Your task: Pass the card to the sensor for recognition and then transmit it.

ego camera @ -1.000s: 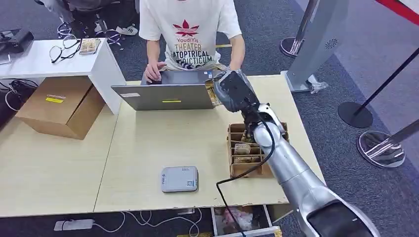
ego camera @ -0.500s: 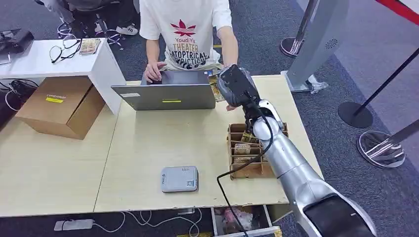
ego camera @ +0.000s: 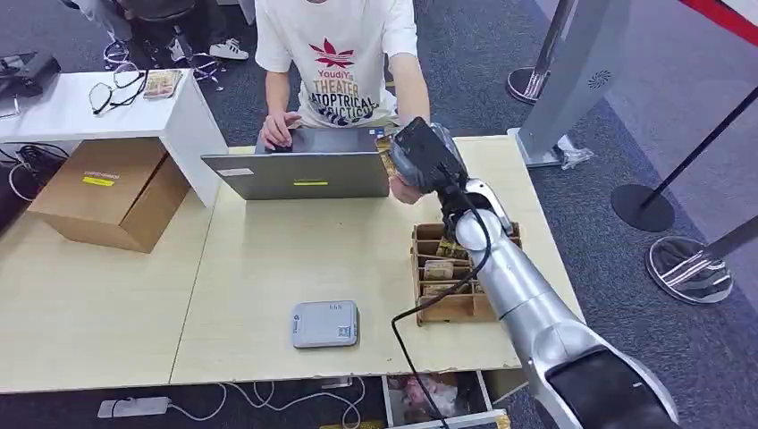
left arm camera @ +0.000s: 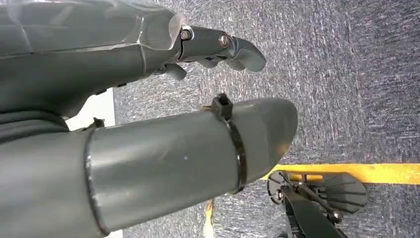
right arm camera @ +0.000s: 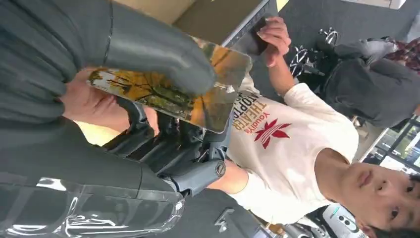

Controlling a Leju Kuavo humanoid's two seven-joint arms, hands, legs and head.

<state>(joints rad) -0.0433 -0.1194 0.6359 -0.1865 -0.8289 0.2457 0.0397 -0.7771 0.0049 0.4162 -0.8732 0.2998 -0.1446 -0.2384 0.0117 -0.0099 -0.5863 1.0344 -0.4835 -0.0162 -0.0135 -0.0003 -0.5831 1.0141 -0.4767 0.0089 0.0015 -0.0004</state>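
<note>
Gripping one card (right arm camera: 198, 96), right robot hand (ego camera: 420, 161)

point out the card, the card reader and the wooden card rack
card (right arm camera: 218, 94), right wrist view, on its glossy printed face
card reader (ego camera: 324, 323), head view, on the middle of its grey top
wooden card rack (ego camera: 451, 308), head view, on its near front wall

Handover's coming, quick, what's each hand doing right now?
Left hand: fingers apart, holding nothing.
Right hand: holding the card.
</note>
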